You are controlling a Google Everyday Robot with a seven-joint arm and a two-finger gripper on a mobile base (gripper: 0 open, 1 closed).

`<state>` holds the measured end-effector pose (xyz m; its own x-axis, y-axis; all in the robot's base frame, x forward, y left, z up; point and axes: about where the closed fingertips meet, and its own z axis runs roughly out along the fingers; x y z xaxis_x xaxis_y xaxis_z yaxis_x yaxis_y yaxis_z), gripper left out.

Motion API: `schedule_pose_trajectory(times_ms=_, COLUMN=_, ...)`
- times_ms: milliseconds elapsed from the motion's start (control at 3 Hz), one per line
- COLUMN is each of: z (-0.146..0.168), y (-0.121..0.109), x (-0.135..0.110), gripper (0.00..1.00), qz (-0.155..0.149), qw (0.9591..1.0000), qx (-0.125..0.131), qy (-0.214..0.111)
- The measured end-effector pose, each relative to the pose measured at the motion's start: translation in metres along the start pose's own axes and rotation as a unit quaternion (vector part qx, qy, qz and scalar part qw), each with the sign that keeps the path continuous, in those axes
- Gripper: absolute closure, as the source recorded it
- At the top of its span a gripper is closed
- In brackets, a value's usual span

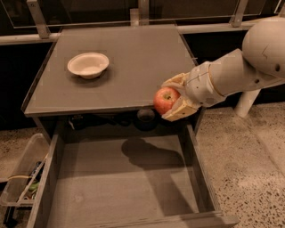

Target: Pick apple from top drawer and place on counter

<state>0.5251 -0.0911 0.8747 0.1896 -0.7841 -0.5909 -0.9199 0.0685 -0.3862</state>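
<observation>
The red apple (165,99) with yellowish patches is held in my gripper (171,98), whose pale fingers (178,112) close on it from above and below. The apple hangs in the air at the front right edge of the grey-brown counter (129,62), about level with its top. The top drawer (124,187) stands pulled out below, its flat bottom bare, with the shadow of arm and apple on it. My white arm (249,62) reaches in from the right.
A white bowl (88,65) sits on the counter's left part. A clear plastic bin (20,178) with small items stands left of the drawer. A rail with posts (142,9) runs behind the counter. Speckled floor lies to the right.
</observation>
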Motion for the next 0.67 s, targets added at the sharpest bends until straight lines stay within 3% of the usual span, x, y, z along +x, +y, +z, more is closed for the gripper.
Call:
schedule_pose_trajectory(times_ms=333, z=0.003, y=-0.016, x=-0.004, gripper=1.00, qz=0.001, qw=0.9999, qx=0.016, qy=-0.001)
schedule_pose_trajectory(times_ms=667, z=0.004, y=-0.054, x=-0.007, gripper=1.00, qz=-0.008, qw=0.9990, qx=0.043, qy=-0.002)
